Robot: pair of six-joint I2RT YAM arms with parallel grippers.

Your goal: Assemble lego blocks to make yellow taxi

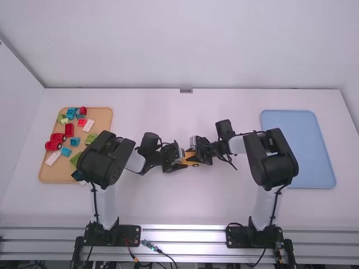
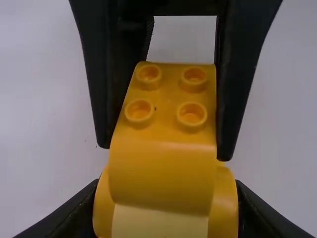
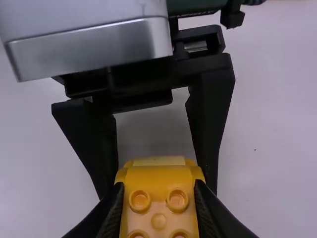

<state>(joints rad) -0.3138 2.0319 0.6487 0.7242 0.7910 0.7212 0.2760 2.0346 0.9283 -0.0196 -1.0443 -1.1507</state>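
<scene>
Both grippers work on one yellow taxi [image 2: 161, 171], near the middle of the table between the two arms. The left gripper [image 2: 167, 184] is closed to the width of the wider lower body [image 2: 228, 198], a finger against each side; the right gripper [image 3: 158, 183] is closed just as far as the studded curved brick [image 2: 166, 106] allows, gripping its flanks. Coming from opposite sides, they leave the studs free, and the likely reason is that one steadies the body while the other seats or squares the brick; it could equally be a handover. Side grips suit this, since fingers over the top would get in the way of pressing, though a skewed push might twist the two parts. Whether brick and body are fully joined I cannot tell, as the seam is largely covered by the curve and the fingers. A black wheel [image 1: 195, 165] peeps out below; how many more there are is hidden. The pale yellow block [image 2: 159, 223] is cut off at the left wrist view's edge. Over at the wood-coloured tray [image 1: 104, 117], the left arm [image 1: 101, 159] covers a corner, so the loose blocks [image 1: 69, 130] can't be fully counted.
</scene>
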